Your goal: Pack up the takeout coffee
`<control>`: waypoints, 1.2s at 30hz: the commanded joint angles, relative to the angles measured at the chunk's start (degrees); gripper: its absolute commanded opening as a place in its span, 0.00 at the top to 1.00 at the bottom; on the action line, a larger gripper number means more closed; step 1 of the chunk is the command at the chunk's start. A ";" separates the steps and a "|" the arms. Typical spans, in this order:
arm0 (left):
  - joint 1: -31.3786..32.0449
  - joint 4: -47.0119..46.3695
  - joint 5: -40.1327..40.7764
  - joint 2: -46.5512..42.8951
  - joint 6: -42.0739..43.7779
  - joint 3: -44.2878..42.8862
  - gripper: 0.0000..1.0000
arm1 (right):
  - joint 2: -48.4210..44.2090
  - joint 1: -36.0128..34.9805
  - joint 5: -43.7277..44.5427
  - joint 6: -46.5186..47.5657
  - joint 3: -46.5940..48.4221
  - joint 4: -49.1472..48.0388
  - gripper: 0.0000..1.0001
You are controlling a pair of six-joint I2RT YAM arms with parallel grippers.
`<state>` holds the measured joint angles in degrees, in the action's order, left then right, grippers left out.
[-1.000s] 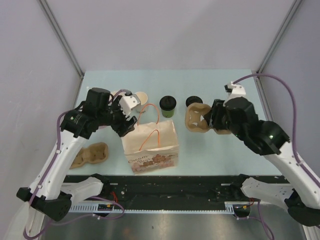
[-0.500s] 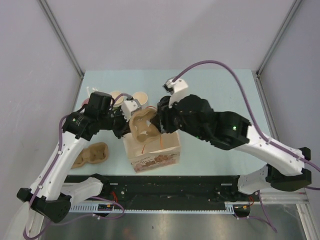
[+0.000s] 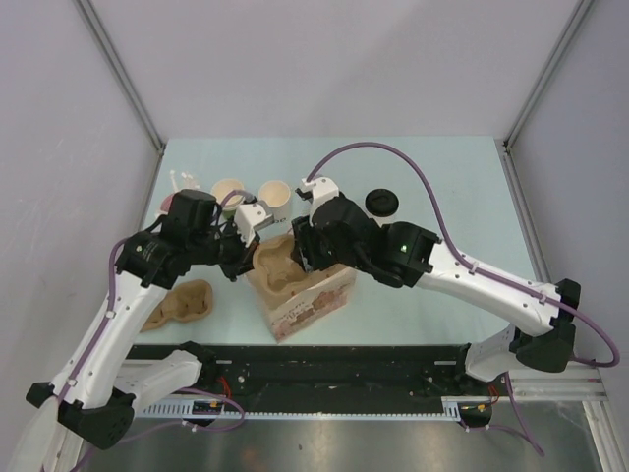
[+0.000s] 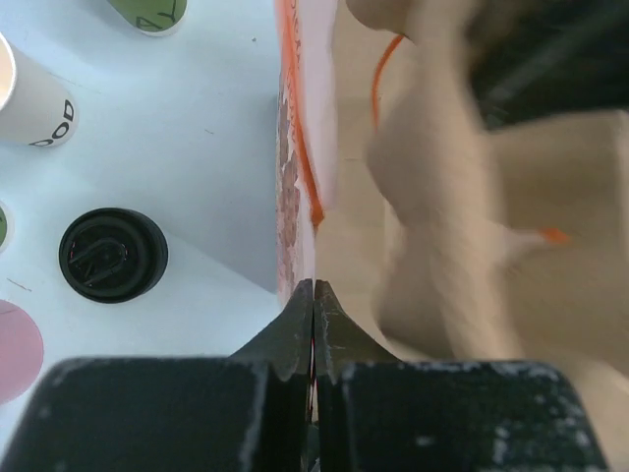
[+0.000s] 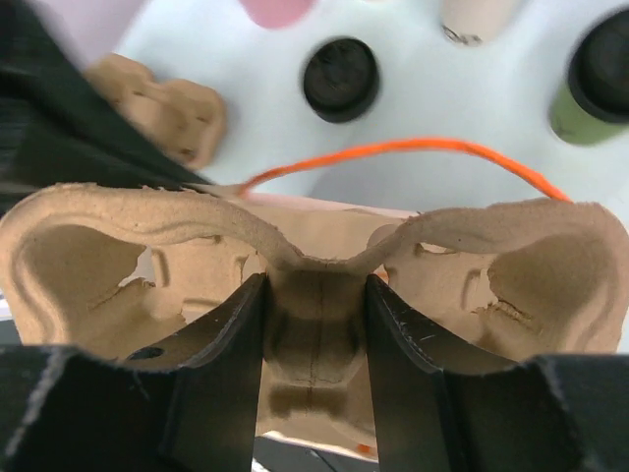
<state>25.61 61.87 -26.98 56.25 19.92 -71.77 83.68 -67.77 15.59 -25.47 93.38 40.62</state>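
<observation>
Left end effector [image 4: 313, 287] is pressed shut on the paper bag [image 3: 313, 303] rim. Right end effector [image 5: 314, 295] pinches the pulp cup carrier [image 5: 314, 251] by its centre ridge, at the bag mouth. Green cup [image 5: 590, 93] and white cup [image 3: 273, 195] stand on the tabletop [image 3: 452, 167] toward its far edge, not yet packed.

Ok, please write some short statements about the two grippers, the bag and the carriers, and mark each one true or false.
1. The left gripper is shut on the rim of the paper bag. True.
2. The right gripper holds a green cup. False: it grips a pulp cup carrier by its middle.
3. That carrier lies flat on the table. False: it is held up at the bag's open top.
4. A second carrier lies on the table, on the left arm's side of the bag. True.
</observation>
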 commanded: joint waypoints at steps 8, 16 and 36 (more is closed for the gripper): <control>0.41 -0.78 -3.87 0.70 -0.32 0.31 1.00 | 1.92 4.67 0.84 1.73 -4.18 5.87 0.78; 0.41 -3.41 2.02 1.58 -6.12 -0.83 1.00 | 12.03 0.62 -0.31 4.74 1.80 13.78 0.77; 4.01 -6.14 3.34 -1.23 -3.58 3.48 1.00 | 14.41 0.09 -2.77 -2.91 7.69 9.74 0.78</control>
<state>27.77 57.63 -23.81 56.16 14.26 -68.95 99.96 -68.23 17.28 -25.04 99.35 52.53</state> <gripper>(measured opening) 0.005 0.447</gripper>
